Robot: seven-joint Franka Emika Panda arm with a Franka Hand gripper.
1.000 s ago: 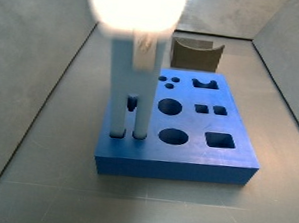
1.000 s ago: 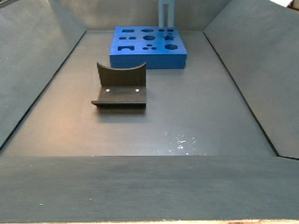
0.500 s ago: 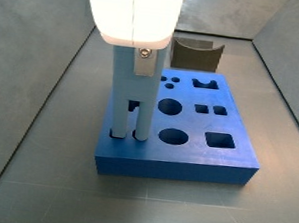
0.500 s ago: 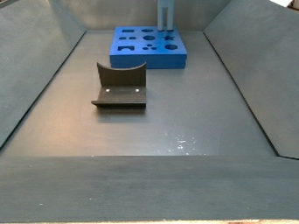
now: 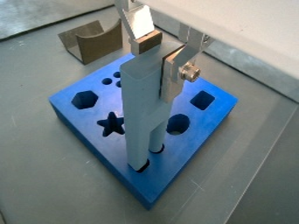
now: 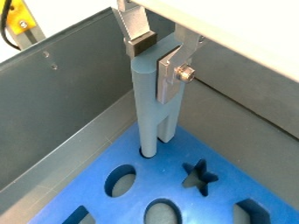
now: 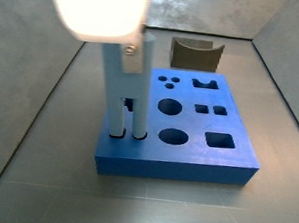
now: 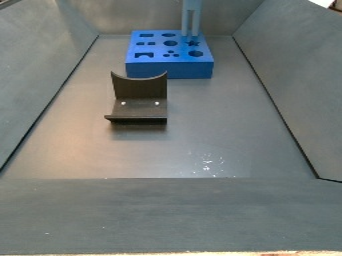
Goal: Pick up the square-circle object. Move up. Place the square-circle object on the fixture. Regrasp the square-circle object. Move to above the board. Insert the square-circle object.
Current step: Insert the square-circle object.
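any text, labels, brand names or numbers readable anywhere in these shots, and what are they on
None: no readable text shows in any view.
The board carries only shaped holes, no lettering.
The fixture is plain and dark, unmarked.
The gripper, above the board with the square-circle object standing upright in a hole between its jaws, shows a screw head but no label.
The yellow item at a wrist view's edge is too blurred to read.

Work enclosure: dull grey metal floor with sloped grey side walls.
Floor bears a patch of small pale specks towards the near ledge. In a wrist view, one wall panel shows a small fastener; yellow bracket and black cable beyond its rim.
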